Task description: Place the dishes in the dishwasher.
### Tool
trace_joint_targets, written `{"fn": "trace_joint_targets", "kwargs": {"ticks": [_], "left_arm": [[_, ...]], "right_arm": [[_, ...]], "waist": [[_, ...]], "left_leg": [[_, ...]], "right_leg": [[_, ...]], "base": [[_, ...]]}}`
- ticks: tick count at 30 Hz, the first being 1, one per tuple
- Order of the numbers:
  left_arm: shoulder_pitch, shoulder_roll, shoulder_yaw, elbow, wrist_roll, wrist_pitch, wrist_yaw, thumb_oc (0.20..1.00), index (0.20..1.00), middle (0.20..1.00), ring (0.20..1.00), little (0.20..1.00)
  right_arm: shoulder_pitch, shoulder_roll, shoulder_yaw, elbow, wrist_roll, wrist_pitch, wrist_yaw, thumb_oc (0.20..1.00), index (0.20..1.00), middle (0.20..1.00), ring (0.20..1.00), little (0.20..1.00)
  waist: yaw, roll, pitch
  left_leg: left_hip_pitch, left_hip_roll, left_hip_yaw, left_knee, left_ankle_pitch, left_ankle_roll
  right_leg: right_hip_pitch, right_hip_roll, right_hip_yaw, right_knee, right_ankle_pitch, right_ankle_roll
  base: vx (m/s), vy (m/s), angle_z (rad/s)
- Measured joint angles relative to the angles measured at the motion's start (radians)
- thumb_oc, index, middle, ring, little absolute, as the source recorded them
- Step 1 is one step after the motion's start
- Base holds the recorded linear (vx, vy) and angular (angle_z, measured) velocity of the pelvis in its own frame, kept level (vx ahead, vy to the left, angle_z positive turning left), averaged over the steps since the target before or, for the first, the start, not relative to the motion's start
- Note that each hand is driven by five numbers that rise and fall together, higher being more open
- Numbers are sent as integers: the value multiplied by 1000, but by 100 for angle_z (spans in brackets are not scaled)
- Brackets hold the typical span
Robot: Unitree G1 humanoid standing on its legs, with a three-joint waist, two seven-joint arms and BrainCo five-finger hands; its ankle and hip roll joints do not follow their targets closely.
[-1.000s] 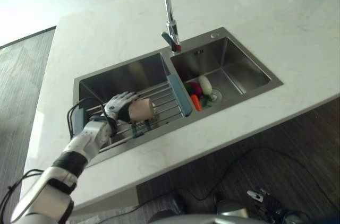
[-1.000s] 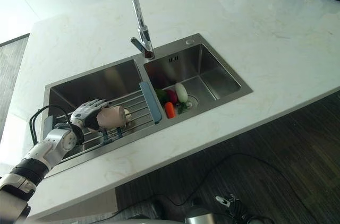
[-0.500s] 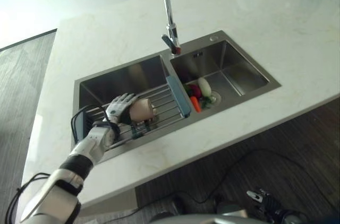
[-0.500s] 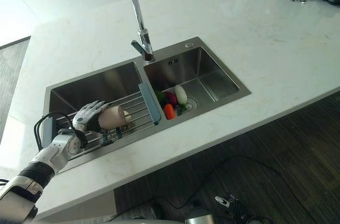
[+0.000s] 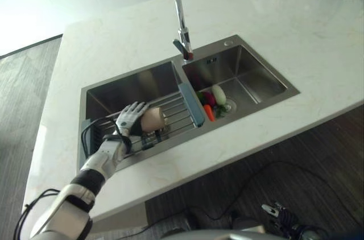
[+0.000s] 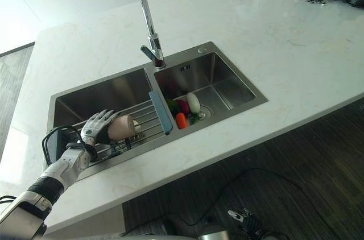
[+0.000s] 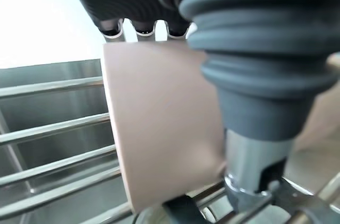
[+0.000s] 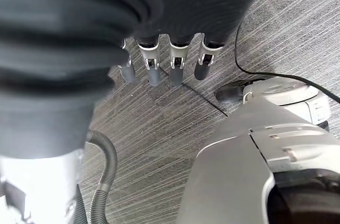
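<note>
A beige cup [image 5: 153, 119] lies on its side on a wire rack [image 5: 177, 112] across the left basin of a steel double sink [image 5: 263, 100]. My left hand [image 5: 130, 118] reaches in from the lower left. It is starting to close on the cup's near end, with fingers over the top and the thumb on the other side. The left wrist view has the cup [image 7: 159, 128] between my fingers [image 7: 137, 28] and thumb, with the rack bars beneath. My right hand [image 8: 154, 67] hangs over the grey floor, fingers straight and holding nothing.
A tall tap [image 5: 181, 27] rises behind the divider between the basins. The rack ends in a grey-blue bar [image 5: 191, 104]. A carrot, a white vegetable and other produce [image 5: 212, 99] lie in the right basin. Pale stone worktop [image 5: 267, 18] surrounds the sink.
The camera has shifted slightly. My left hand has slid a little further over the cup, which stays on the rack.
</note>
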Motion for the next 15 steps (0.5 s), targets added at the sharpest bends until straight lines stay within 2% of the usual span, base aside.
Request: {"fn": "trace_joint_targets", "kwargs": {"ticks": [3,7,15], "left_arm": [[2,-22,-1,35,41,21,25,200,200,200,200,200],[3,-23,-3,49,106,27,57,200,200,200,200,200],[7,-22,-8,60,148,27,98,200,200,200,200,200]], "right_arm": [[-1,-1,0,1,0,0,10,1000,1000,1000,1000,1000],[-1,-6,-1,7,0,0,13,1000,1000,1000,1000,1000],[0,-16,-2,38,0,-5,24,1000,1000,1000,1000,1000]], "waist": [[0,12,-8],[1,12,-8],[9,11,-7]], "left_leg": [[0,1,0,-2,0,0],[0,1,0,-2,0,-1],[0,0,0,-2,0,-1]], "right_leg": [[-2,1,0,-2,-6,8],[-3,0,0,-1,-8,11],[-4,0,0,-1,-10,10]], "base": [[0,0,0],[0,0,0],[0,0,0]]}}
